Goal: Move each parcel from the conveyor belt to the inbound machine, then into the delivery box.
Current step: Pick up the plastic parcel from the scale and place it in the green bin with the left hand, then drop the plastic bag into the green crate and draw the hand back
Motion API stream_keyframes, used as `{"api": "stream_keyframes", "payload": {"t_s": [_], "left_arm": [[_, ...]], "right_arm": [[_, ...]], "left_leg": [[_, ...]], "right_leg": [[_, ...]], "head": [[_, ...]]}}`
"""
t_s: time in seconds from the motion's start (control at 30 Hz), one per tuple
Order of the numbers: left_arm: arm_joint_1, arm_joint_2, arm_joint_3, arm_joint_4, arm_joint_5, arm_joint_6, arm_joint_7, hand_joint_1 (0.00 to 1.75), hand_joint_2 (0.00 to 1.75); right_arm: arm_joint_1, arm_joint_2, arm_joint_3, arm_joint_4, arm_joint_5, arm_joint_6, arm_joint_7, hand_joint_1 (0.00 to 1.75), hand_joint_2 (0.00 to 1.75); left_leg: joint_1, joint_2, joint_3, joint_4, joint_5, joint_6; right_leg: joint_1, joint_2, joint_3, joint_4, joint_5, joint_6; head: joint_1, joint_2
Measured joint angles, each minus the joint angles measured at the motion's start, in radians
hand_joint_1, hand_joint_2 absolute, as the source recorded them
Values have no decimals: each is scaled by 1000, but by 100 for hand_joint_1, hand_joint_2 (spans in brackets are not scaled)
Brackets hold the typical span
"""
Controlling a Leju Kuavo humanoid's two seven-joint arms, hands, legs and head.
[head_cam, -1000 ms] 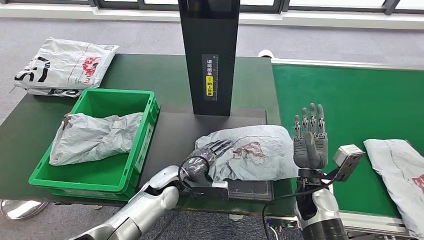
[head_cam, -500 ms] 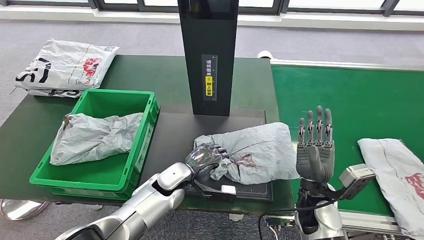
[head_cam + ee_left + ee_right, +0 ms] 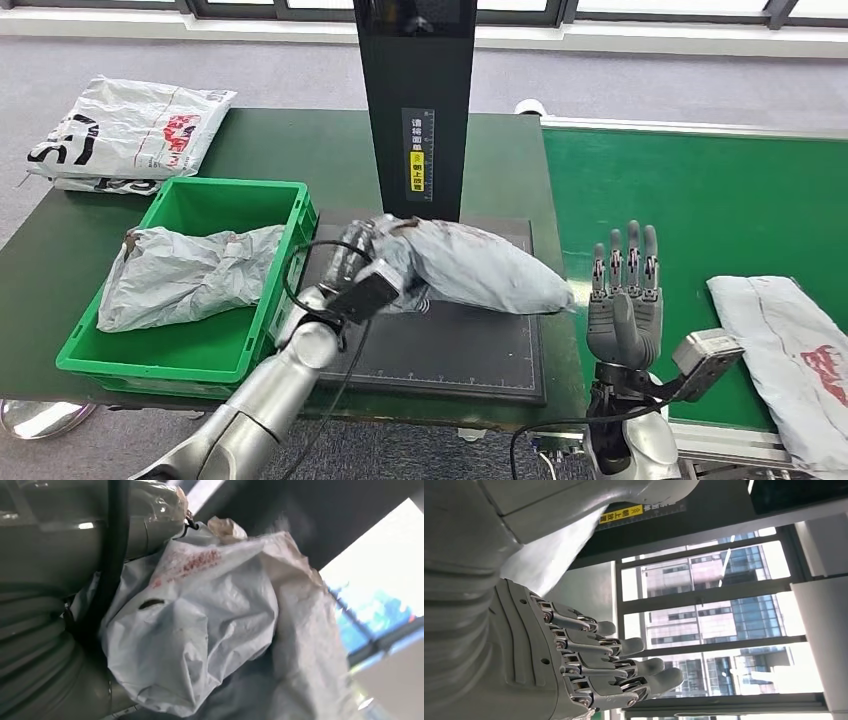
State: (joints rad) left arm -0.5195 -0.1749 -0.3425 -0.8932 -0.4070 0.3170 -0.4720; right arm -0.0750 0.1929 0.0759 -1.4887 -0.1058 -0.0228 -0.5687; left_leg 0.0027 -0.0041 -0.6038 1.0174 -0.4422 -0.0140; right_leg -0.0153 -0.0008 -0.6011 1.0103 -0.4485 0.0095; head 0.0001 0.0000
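Note:
My left hand [image 3: 368,258] grips a grey plastic parcel [image 3: 480,266] by its left end and holds it lifted above the black scan plate [image 3: 450,345] of the inbound machine, just in front of its black column [image 3: 418,100]. In the left wrist view the crumpled parcel [image 3: 200,630] fills the picture and hides the fingers. My right hand [image 3: 625,300] stands upright and empty at the table's right front corner, fingers straight [image 3: 589,665]. Another grey parcel [image 3: 795,360] lies on the green conveyor belt [image 3: 700,200]. The green delivery box [image 3: 190,280] holds one grey parcel [image 3: 185,272].
A white printed bag [image 3: 125,135] lies at the table's far left corner, behind the box. The dark table [image 3: 300,150] ends close in front of the scan plate. A white rail [image 3: 690,128] borders the belt's far side.
My left hand has closed on the parcel, lifted it off the scan plate and carried it left, toward the column and the box. My right hand has stayed at about the same height.

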Motion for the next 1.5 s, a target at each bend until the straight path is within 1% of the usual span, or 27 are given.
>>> {"api": "stream_keyframes", "payload": {"t_s": [0.1, 0.2, 0.27, 0.37, 0.5, 0.6, 0.7, 0.83, 0.9, 0.93, 0.97, 1.0, 1.07, 1.13, 1.2, 1.27, 1.3, 1.37, 1.5], "left_arm": [[-14, 13, 63, -75, 124, -36, -2, 175, 175], [-20, 33, 127, -153, 240, -34, -5, 175, 175], [-21, 53, 176, -197, 291, -1, -19, 175, 175], [-18, 91, 259, -259, 312, 95, -52, 175, 175], [5, 146, 365, -315, 275, 221, -74, 175, 175], [22, 179, 413, -323, 232, 273, -71, 175, 175], [30, 198, 435, -323, 222, 283, -70, 175, 175], [35, 208, 445, -322, 206, 307, -68, 175, 175], [36, 216, 451, -314, 136, 344, -48, 175, 175], [35, 222, 454, -302, 71, 358, -23, 175, 175], [33, 232, 457, -281, -13, 361, 19, 175, 175], [31, 242, 459, -252, -104, 352, 74, 175, 175], [23, 267, 454, -174, -291, 304, 209, 175, 175], [16, 289, 437, -91, -439, 231, 301, 175, 175], [14, 304, 416, -23, -529, 140, 338, 175, 175], [14, 313, 397, 22, -576, 52, 362, 175, 175], [14, 316, 390, 38, -588, 24, 369, 175, 175], [14, 322, 381, 62, -597, 1, 376, 175, 175], [14, 330, 371, 88, -603, -6, 380, 0, 175]], "right_arm": [[-6, 0, 0, 9, -4, -12, 5, 0, 175], [-5, -1, 0, 11, -14, -31, 15, 0, 175], [2, -5, 0, 11, -23, -39, 16, 0, 175], [18, -13, 0, 11, -37, -47, 10, 0, 175], [32, -23, 0, 11, -51, -65, -2, 0, 175], [39, -29, 0, 11, -61, -78, -2, 0, 175], [43, -32, 0, 11, -64, -80, -2, 0, 175], [45, -35, 0, 11, -65, -83, -2, 0, 175], [48, -35, 0, 10, -69, -89, -2, 0, 175], [51, -36, 0, 8, -71, -93, -2, 0, 175], [56, -37, 0, 6, -73, -98, -2, 0, 175], [61, -38, 0, 2, -75, -101, -2, 0, 175], [72, -42, 0, -8, -76, -105, -1, 0, 175], [81, -46, 0, -19, -76, -102, 1, 0, 175], [89, -50, 0, -29, -75, -92, 5, 0, 175], [94, -53, -4, -34, -72, -78, 10, 0, 175], [95, -54, -6, -35, -70, -74, 11, 0, 175], [97, -54, -10, -38, -68, -69, 13, 0, 175], [98, -54, -16, -41, -66, -68, 13, 0, 175]], "left_leg": [[0, 0, 0, 0, 0, 0], [0, 0, 0, 0, 0, 0], [0, 1, 0, 0, 0, -1], [1, 1, 0, -1, 0, -1], [1, 2, 0, -1, 0, -1], [1, 1, -1, -1, 0, -1], [1, 1, -1, -1, 0, -1], [1, 1, -1, -1, 0, -1], [1, 1, -1, -1, 0, -1], [0, 1, -1, -1, 0, -1], [0, 1, -1, -1, 0, -1], [0, 1, -1, -1, 0, -1], [0, 2, 0, -1, 0, -2], [0, 3, 0, -1, 0, -2], [1, 5, 0, -1, 0, -2], [1, 4, 0, -1, 0, -2], [1, 3, 0, -1, 0, -2], [1, 2, 0, -1, 0, -2], [1, 0, 0, -1, 0, -2]], "right_leg": [[0, 0, 0, 0, 0, 0], [0, 0, -1, 0, 0, 0], [0, 1, -1, 0, 0, 0], [1, 2, -1, 0, 0, -1], [1, 2, -2, 0, -1, -2], [1, 1, -2, 0, -1, -2], [1, 0, -2, 0, -1, -2], [1, 0, -2, 0, -1, -2], [1, 1, -2, 0, -1, -2], [0, 1, -2, 0, -1, -2], [0, 1, -2, 0, -1, -2], [0, 1, -2, 0, -1, -3], [1, 1, -3, 0, -1, -3], [2, 3, -3, 0, -1, -4], [2, 4, -4, 1, -1, -4], [2, 3, -3, 1, -1, -5], [1, 2, -3, 1, -1, -5], [1, 0, -2, 1, -1, -5], [1, -1, -1, 1, -1, -4]], "head": [[0, 0], [0, 0], [0, 0], [0, 0], [0, 0], [0, 0], [0, 0], [0, 0], [0, 0], [0, 0], [0, 0], [0, 0], [0, 0], [0, 0], [0, 0], [0, 0], [0, 0], [0, 0], [0, 0]]}}
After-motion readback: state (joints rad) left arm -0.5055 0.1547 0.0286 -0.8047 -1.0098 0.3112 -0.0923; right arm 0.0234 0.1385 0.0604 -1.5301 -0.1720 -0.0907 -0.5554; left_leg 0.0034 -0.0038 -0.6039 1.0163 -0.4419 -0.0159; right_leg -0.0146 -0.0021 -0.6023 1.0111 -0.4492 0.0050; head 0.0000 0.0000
